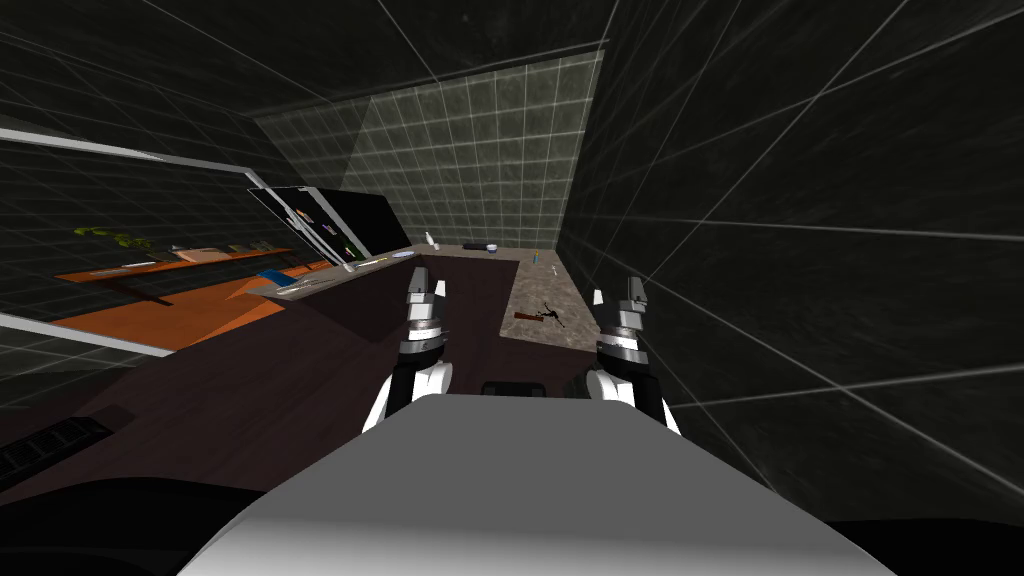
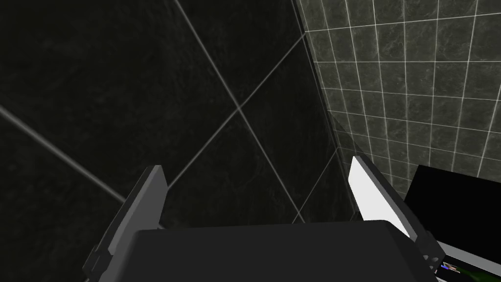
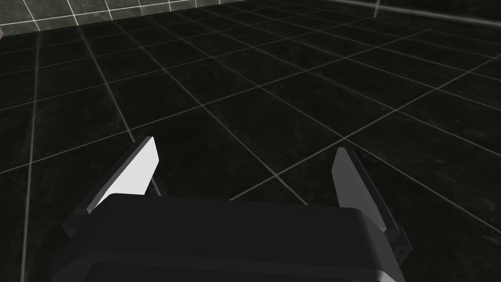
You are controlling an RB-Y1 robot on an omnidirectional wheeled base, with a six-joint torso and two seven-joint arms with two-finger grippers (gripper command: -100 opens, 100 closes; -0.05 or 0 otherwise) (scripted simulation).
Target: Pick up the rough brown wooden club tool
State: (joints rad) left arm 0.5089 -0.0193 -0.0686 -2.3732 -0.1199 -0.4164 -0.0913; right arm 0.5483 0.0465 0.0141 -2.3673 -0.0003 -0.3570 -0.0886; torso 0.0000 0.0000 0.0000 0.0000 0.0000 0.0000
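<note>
A small brown club-like tool (image 1: 527, 316) lies on the mottled stone counter (image 1: 545, 300) ahead and slightly right, beside a dark tangled object (image 1: 553, 314). My right gripper (image 1: 617, 291) hangs open just right of the counter's near end, a short way from the tool, nothing between its fingers (image 3: 139, 169). My left gripper (image 1: 427, 284) is open too, raised over the dark brown floor to the left of the counter, its fingers (image 2: 149, 196) empty and facing a dark tiled wall.
The stone counter runs along the dark tiled right wall to the far corner, carrying a small orange-topped item (image 1: 536, 257), a dark cylinder (image 1: 478, 246) and a white bottle (image 1: 430, 239). A second counter (image 1: 330, 275) with utensils angles off left. An orange shelf area (image 1: 180, 290) lies far left.
</note>
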